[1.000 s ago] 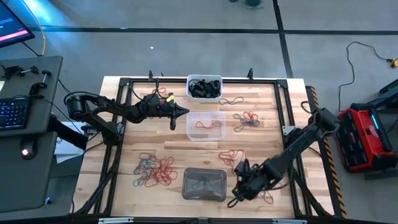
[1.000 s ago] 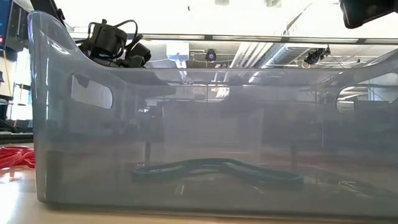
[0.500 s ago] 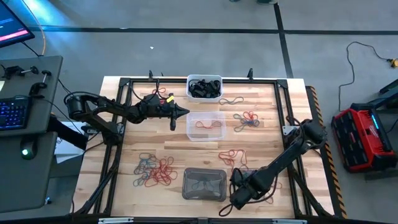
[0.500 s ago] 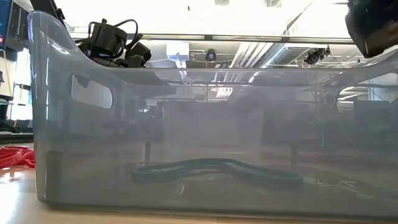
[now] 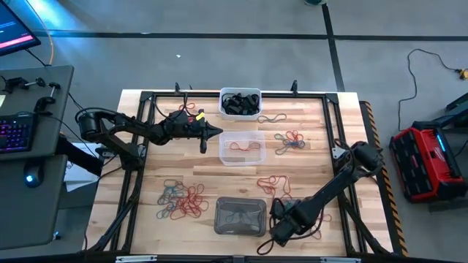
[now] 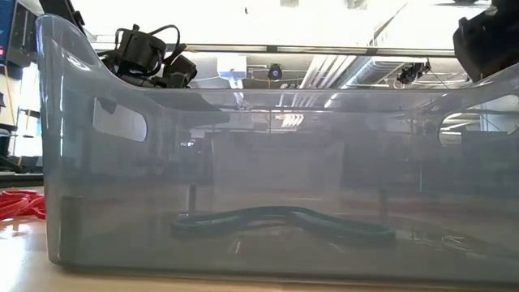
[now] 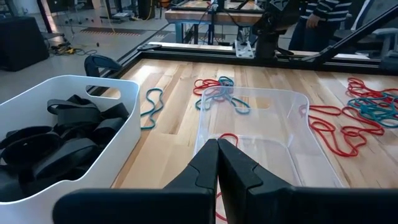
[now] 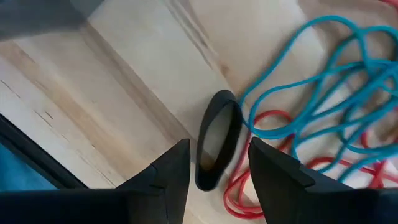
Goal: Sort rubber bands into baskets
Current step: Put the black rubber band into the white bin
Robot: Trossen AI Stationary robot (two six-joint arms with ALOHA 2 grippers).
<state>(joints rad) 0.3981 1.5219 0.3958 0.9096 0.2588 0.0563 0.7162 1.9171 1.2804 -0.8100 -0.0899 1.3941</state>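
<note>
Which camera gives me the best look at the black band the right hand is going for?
The right wrist view: the black rubber band lies on the wood between the open right hand's fingers, beside blue and red bands. The high view hides it under that hand. The low and left wrist views do not show it.

Three baskets [image 5: 240,147], two arms [image 5: 128,126] (rubber bands [image 5: 183,201] too many to count)

Black band [image 8: 217,140], teal and red loops [image 8: 323,93]
</note>
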